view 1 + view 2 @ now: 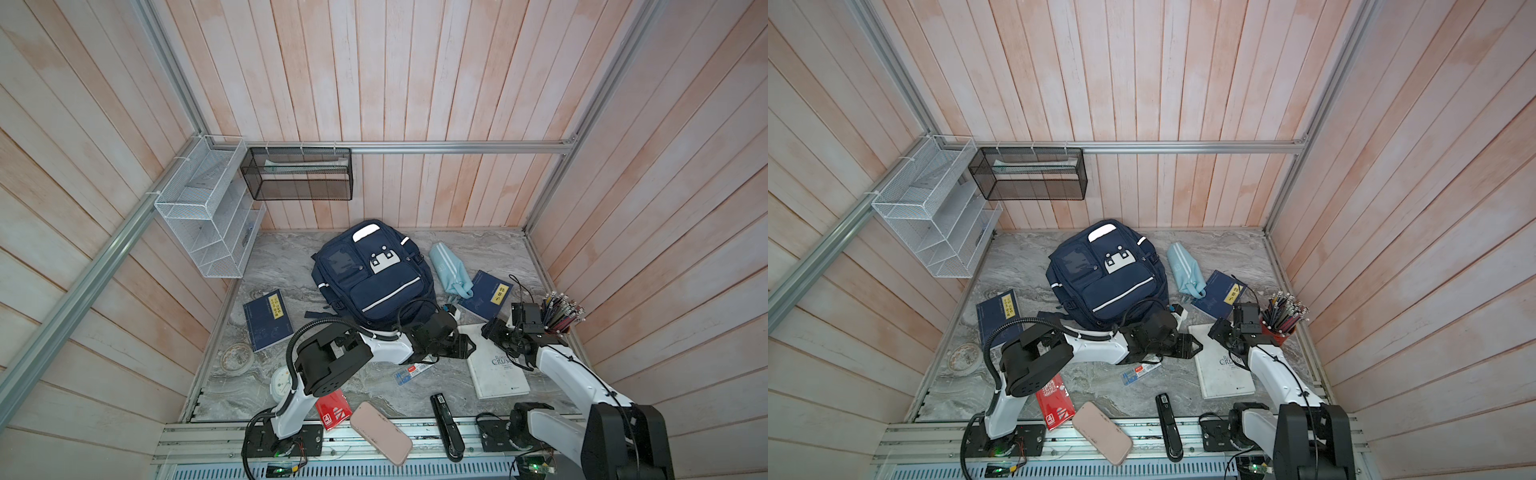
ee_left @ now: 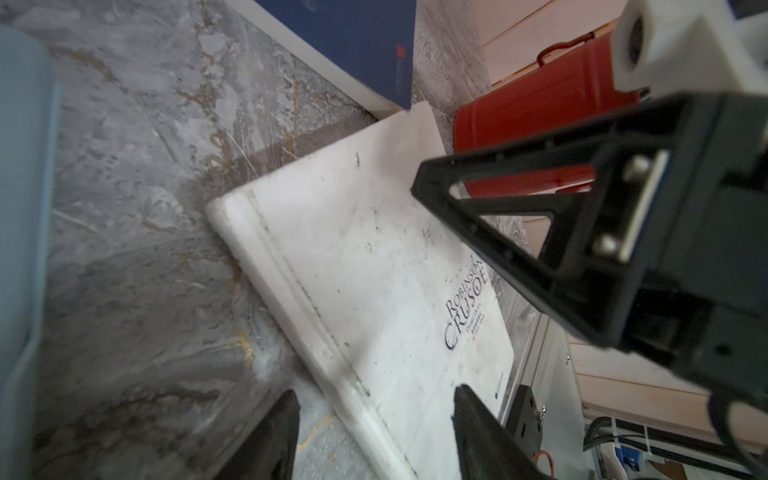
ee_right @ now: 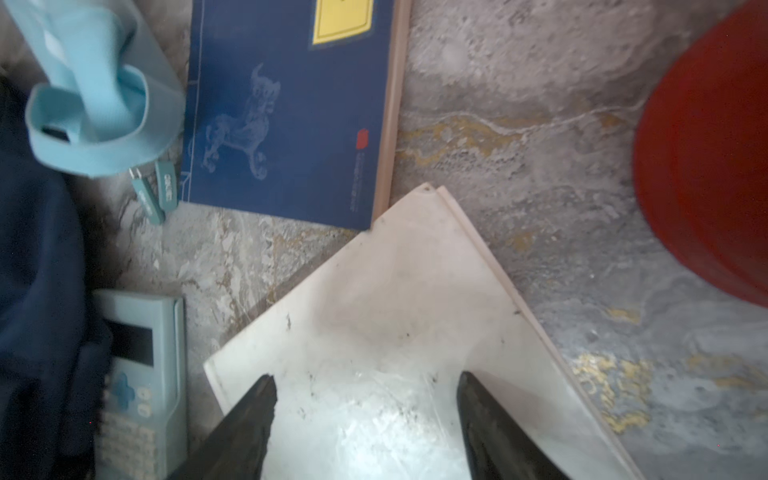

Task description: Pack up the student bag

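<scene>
Pink case [image 1: 380, 432] and one black stapler [image 1: 446, 428] lie at the front rail, well to the near side of the student bag [image 1: 374, 274]; the bag, a single navy backpack, lies pockets-up on the marble table [image 1: 353, 386] against the back wall. There are three books: one navy book [image 1: 268, 320] with a yellow label left of the bag, a second navy book [image 1: 486, 295] labelled the same way on the bag's right, and one white book [image 1: 496, 374] printed "Robinson Crusoe" at its near right; one light-blue pouch [image 1: 449, 266] lies just right of the bag; one red cup [image 2: 536, 116] of pencils stands farther right; one calculator [image 3: 141, 386] touches the bag's near edge. The left arm folds at the elbow and reaches across the bag's near side; the left gripper [image 2: 376, 428] hangs over the white book's spine, fingers spread, holding nothing; the right arm stretches up from the rail with its wrist bent down, and the right gripper [image 3: 365, 415] is spread wide and empty over the same book.
</scene>
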You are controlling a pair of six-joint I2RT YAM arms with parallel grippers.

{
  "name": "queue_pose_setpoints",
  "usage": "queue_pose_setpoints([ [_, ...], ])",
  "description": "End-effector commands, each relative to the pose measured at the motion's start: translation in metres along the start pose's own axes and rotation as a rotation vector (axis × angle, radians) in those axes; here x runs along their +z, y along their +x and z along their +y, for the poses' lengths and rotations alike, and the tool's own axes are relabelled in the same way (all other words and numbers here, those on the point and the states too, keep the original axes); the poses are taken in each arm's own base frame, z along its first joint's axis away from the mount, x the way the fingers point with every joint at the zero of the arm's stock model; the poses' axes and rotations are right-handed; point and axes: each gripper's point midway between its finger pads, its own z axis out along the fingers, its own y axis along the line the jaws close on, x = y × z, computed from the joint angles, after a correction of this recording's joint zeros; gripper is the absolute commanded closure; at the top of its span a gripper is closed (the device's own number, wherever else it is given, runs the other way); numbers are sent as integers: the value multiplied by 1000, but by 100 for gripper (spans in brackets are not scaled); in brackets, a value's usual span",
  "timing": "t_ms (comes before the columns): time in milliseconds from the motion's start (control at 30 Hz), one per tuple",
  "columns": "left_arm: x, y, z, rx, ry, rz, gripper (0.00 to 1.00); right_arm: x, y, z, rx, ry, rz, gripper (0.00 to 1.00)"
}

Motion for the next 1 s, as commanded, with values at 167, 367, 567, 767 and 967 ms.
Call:
queue_pose_setpoints([
  [167,-6,-6,-9,46,-3,-25,37,8,4,-57,10,278,54,11],
  [367,-4,-2,-4,49,-7,-17,36,19,17,-57,4,270,119,13],
  [567,5,2,12,28,-65,22,35,19,41,-42,41,140,195,29],
  [767,10,8,33,48,-186,35,31,17,55,-37,62,98,248,38],
  [967,26,23,36,-33,-113,90,28,21,61,-36,62,75,264,42],
])
